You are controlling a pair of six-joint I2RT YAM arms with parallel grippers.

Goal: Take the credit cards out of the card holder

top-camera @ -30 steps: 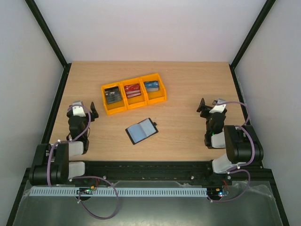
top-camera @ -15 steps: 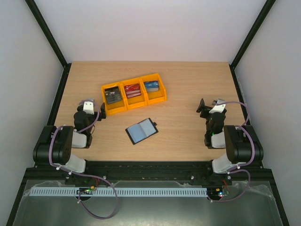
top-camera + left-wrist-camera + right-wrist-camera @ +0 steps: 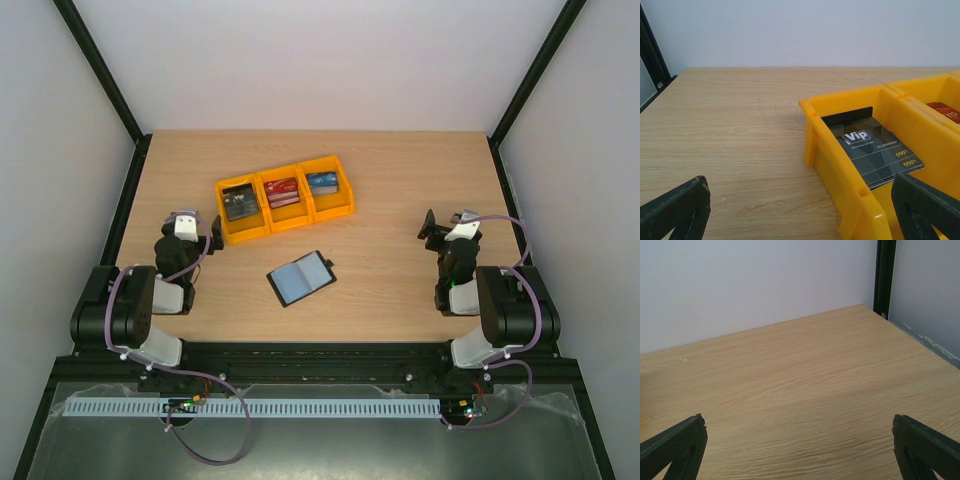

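Both tools spread wide, holding nothing: left gripper (image 3: 208, 236) just beside the glossy yellow bins (image 3: 840, 165), right gripper (image 3: 432, 228) over the wood-grain table (image 3: 400, 180). Card holder (image 3: 301, 278) lies open mid-table (matte black, blue-grey inside). Flat credit cards (image 3: 875, 152) sit in the bins.

A light wood-grain table (image 3: 420, 190) is seen, rectangular and bordered along its left and right sides by black frame rails (image 3: 124, 215). Two things are carried directly on it. A row of three yellow bins (image 3: 287, 221) is set on the far left-centre part of the surface, the bins touching side by side and the row turned slightly askew to the table's edges. The card holder (image 3: 301, 278) is laid open and flat near the middle of the table, its blue-grey inside turned up, nearer the front edge than the bins and apart from them. In the left wrist view the leftmost bin's wall (image 3: 840, 170) is shown resting on the wood (image 3: 730, 130).
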